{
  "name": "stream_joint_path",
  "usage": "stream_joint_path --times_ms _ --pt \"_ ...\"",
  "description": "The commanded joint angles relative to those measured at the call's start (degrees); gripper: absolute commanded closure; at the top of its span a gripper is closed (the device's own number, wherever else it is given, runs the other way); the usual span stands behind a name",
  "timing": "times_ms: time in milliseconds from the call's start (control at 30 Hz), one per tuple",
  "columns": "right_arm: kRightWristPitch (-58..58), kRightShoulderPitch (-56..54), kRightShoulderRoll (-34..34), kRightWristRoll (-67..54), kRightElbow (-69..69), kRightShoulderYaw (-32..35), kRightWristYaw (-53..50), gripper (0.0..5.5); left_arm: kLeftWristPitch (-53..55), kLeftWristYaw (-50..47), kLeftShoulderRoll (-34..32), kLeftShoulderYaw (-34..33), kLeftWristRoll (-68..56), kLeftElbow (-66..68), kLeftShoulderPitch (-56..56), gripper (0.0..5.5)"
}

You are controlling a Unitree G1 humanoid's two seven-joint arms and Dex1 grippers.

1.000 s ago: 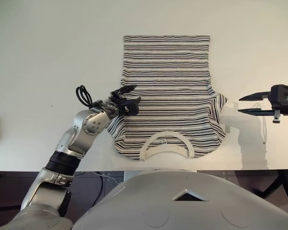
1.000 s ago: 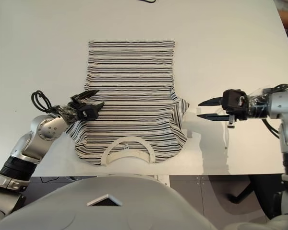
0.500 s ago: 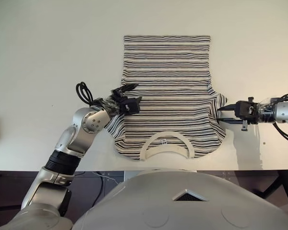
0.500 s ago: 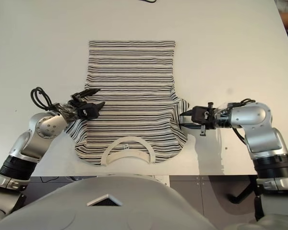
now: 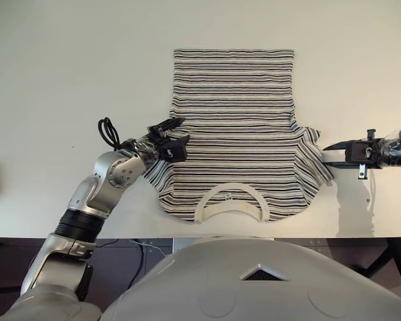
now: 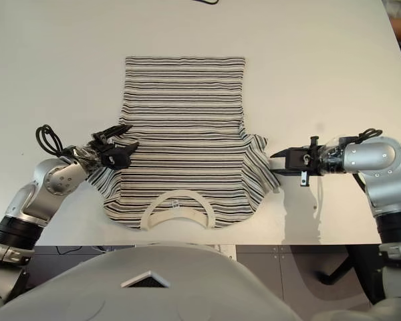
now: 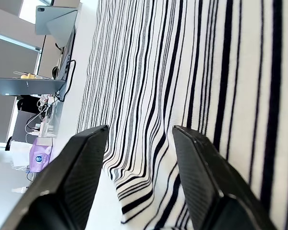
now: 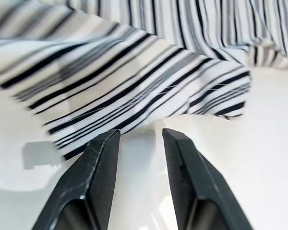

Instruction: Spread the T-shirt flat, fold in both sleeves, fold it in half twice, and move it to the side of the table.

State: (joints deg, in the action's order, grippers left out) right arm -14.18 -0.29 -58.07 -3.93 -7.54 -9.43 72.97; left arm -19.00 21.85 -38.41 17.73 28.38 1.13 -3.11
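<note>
Right gripper (image 6: pixel 275 164) is backing off the sleeve (image 6: pixel 259 152) of the T-shirt (image 6: pixel 184 107), slightly parted, empty; I am holding left gripper (image 6: pixel 130 136) open over fabric, spreading it.

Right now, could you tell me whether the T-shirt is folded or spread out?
Spread out, not folded: the T-shirt lies open on the table with its whole front showing, and both sleeves stick out sideways.

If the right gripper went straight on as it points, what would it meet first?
Probably the sleeve of the T-shirt, just ahead of the right gripper, fingers open; depth is unclear.
</note>
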Motion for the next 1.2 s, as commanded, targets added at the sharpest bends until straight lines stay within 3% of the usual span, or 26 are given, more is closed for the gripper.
stream_joint_path --times_ms 33,167,233,333,500,700,967,1200 --pt "4.65 0.40 -1.64 -4.96 4.18 3.44 1.77 3.89 -5.10 -3.04 2.65 -3.23 -5.08 -5.17 1.38 3.01" --pt "8.21 0.33 0.65 -6.29 3.70 8.26 -3.99 3.89 1.84 -2.77 3.29 -14.80 -17.70 -15.66 -0.52 3.01" --pt "11.41 1.24 5.42 -7.71 3.59 12.11 -12.07 3.89 11.38 -0.87 2.85 -22.43 -25.86 -19.78 -5.28 3.01" --pt "17.73 2.80 13.93 -11.29 3.47 17.94 -24.69 3.89 22.29 1.97 4.01 -27.93 -34.48 -24.82 -15.85 3.01" --pt "27.82 3.88 26.46 -20.40 12.39 24.65 -40.01 3.89 37.19 -1.66 13.34 -29.71 -45.03 -37.00 -35.67 3.01" --pt "30.18 2.85 25.93 -20.15 14.53 26.88 -43.14 3.89 47.25 -2.76 18.38 -33.16 -53.89 -41.85 -47.51 3.01" --pt "30.06 -0.73 27.08 -17.59 13.88 23.09 -43.78 3.89 63.00 -7.75 22.00 -33.17 -66.01 -36.74 -40.51 3.01" --pt "28.18 -1.41 27.19 -15.43 12.29 22.43 -43.93 3.89 65.13 -10.59 22.65 -35.30 -68.90 -34.48 -36.01 4.19"
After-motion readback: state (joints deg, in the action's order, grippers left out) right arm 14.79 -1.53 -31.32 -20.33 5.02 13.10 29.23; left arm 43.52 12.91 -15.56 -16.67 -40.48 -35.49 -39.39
